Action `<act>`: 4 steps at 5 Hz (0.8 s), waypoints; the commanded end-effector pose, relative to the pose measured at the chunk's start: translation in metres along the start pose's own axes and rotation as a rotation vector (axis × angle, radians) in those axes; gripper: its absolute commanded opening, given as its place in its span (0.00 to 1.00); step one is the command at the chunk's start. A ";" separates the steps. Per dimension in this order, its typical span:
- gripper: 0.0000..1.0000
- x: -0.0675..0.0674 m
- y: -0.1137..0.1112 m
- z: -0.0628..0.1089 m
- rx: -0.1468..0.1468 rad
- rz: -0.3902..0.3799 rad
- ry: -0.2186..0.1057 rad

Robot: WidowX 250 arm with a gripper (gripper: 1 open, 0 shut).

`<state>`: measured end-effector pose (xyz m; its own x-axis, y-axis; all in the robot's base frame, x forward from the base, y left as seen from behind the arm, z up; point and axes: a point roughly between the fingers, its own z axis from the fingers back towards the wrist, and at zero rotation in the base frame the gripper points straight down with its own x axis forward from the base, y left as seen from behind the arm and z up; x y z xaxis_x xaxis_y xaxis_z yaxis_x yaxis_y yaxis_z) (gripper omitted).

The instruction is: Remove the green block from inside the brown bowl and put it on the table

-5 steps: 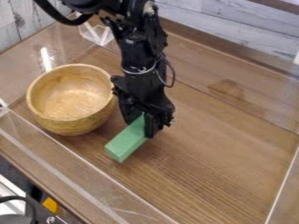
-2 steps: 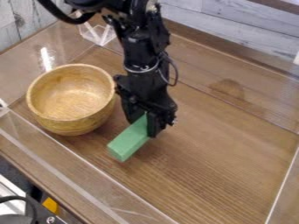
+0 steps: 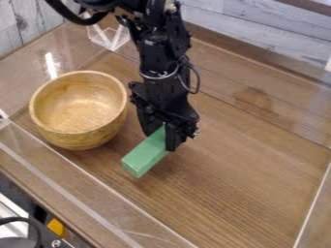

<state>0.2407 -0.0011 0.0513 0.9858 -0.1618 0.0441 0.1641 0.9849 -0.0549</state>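
The green block (image 3: 146, 155) has been shifted slightly right of where it was a second ago, away from the brown bowl (image 3: 79, 108). It is clamped at its upper end by the closed gripper (image 3: 165, 139), lower end at the table (image 3: 246, 165). One block, one bowl are counted.

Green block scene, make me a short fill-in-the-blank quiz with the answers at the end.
1. The green block lies outside the brown bowl, its lower end on the ____.
2. The tool is shut on the block's ____ end.
3. The inside of the bowl is ____.
4. In the picture, the bowl sits to the ____ of the block.

Answers: table; upper; empty; left
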 end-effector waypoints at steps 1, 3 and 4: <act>0.00 0.011 -0.002 0.011 0.005 -0.015 -0.047; 0.00 0.013 -0.004 0.011 0.004 -0.030 -0.048; 0.00 0.014 -0.005 0.011 0.003 -0.037 -0.047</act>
